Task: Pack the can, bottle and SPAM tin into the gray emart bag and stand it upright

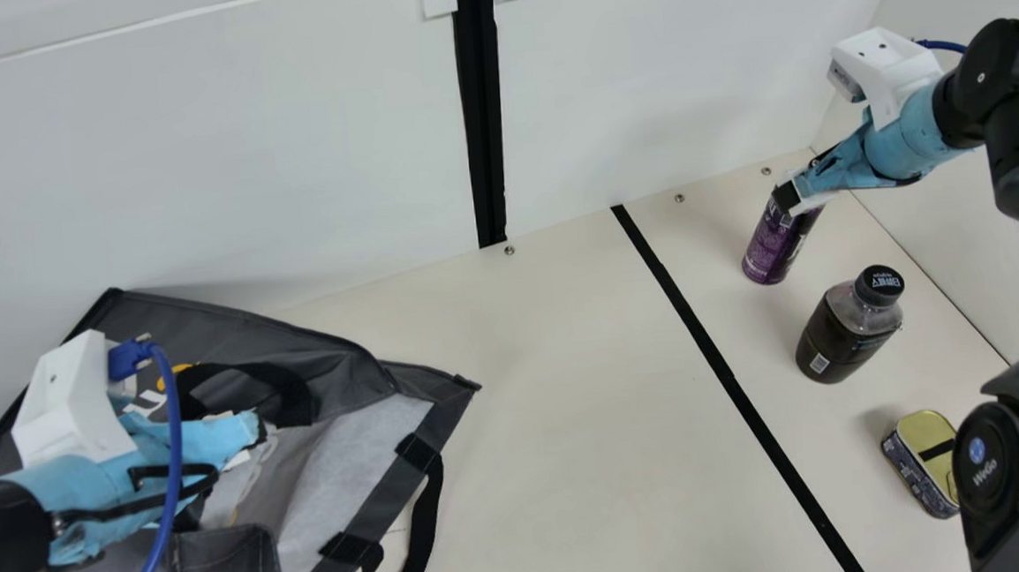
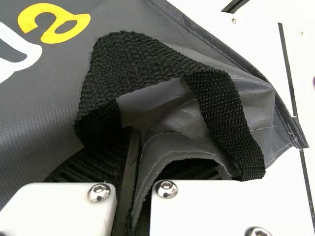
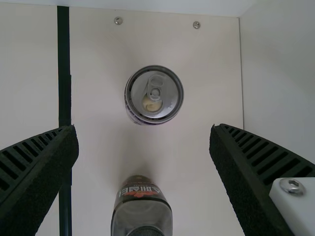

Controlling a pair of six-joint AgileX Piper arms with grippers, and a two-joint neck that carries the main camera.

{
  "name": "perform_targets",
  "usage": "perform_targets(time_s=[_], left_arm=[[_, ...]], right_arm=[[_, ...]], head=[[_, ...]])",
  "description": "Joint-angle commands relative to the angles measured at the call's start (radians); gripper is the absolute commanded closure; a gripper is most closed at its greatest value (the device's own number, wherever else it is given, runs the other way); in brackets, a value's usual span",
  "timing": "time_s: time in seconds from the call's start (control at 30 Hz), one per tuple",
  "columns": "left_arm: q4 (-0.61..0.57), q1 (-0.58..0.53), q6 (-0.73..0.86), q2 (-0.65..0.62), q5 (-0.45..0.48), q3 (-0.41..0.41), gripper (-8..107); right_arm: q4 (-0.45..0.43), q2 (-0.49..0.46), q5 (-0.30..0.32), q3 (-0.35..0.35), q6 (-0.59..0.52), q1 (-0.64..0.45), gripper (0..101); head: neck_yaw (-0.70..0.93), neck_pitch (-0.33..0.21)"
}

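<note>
Right arm: looming closest to us, its black-and-silver joint (image 1: 999,477) low at the main view's right, the rest running up to the gripper.
Right gripper (image 1: 794,198): up at the can, and it's wide open, folks! From the right wrist view, the ribbed fingers (image 3: 39,172) stand well apart, clear space on both sides of the can's top.
Can (image 1: 771,248): purple, upright on the table (image 1: 570,406), ring-pull end up, right under those fingertips.
Bottle (image 1: 840,341): dark, black-capped, also upright, near the can and between it and the tin.
SPAM tin (image 1: 927,455): down on the table near the arm's big joint, yellowish lid facing up with a dark bar across it.
Black line (image 1: 727,379): cuts the table, all three goods on one side, bag on the other.
Left gripper (image 1: 258,427): over at the bag, and that's a pinch! Closed on gray fabric, with a black strap (image 2: 224,115) looping over the fold.
Gray emart bag (image 1: 343,464): slumped on the table, pale lining showing.
</note>
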Motion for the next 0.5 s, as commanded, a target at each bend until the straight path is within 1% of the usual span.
perform_targets(time_s=[0.0,0.47], left_arm=[[0.000,0.000,0.000,0.000,0.000,0.000,107],[0.000,0.000,0.000,0.000,0.000,0.000,107]], right_arm=[[0.002,0.019,0.001,-0.015,0.006,0.001,6],[0.010,0.149,0.001,-0.119,0.041,0.016,6]], head=[[-0.002,-0.023],[-0.002,-0.023]])
